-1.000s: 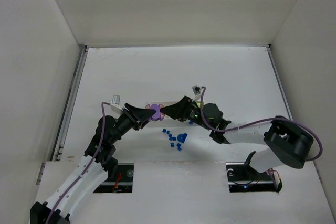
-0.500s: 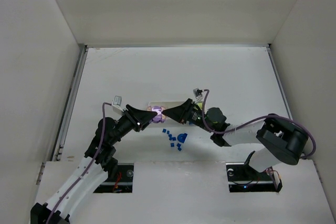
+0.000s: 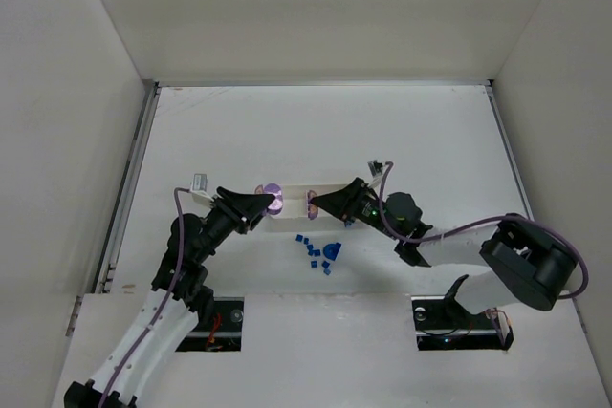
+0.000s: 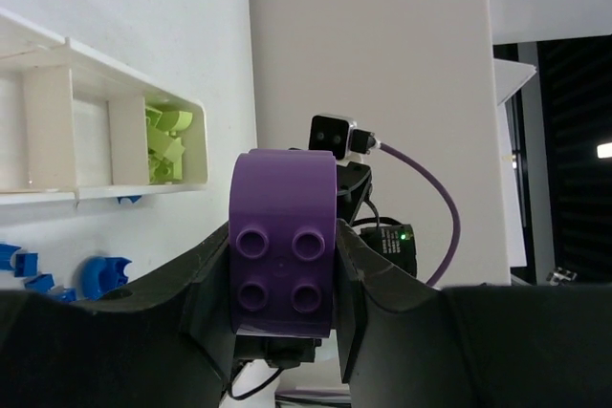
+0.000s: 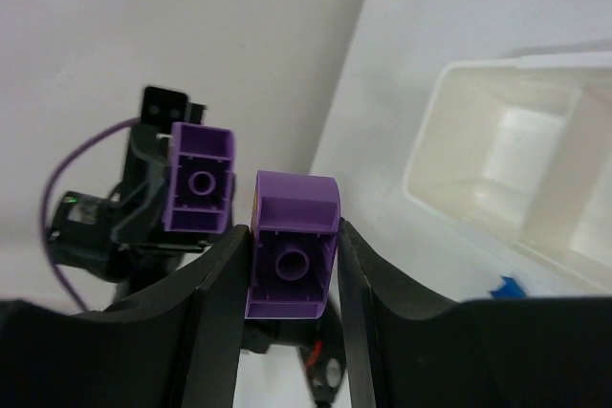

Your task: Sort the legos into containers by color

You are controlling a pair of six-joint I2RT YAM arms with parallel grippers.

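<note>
1. A purple brick [image 4: 283,265] is gripped tight in the jaws of the left gripper [image 3: 260,204]. It is held up by the left end of the tray [image 4: 45,126].
2. A second purple brick [image 5: 292,260] is pinched in the jaws of the right gripper [image 3: 323,204], just to the right of the first one. A small gap is seen between the two bricks, so they are not touching.
3. Both bricks are held up off the table [image 3: 316,131]. This is likely so they can be carried over the tray and dropped in.
4. Green pieces [image 4: 167,140] are seen in the right end box of the tray. The other two boxes look bare, so one of them is likely meant for purple.
5. Small blue bricks [image 3: 312,251] and a round blue piece [image 3: 333,250] are left on the table, just on the near side of the tray. They are not sorted yet.
6. Both purple bricks should be put in the same bare box, one at a time. With the grippers this close, a bump could happen and a brick could be knocked loose.
</note>
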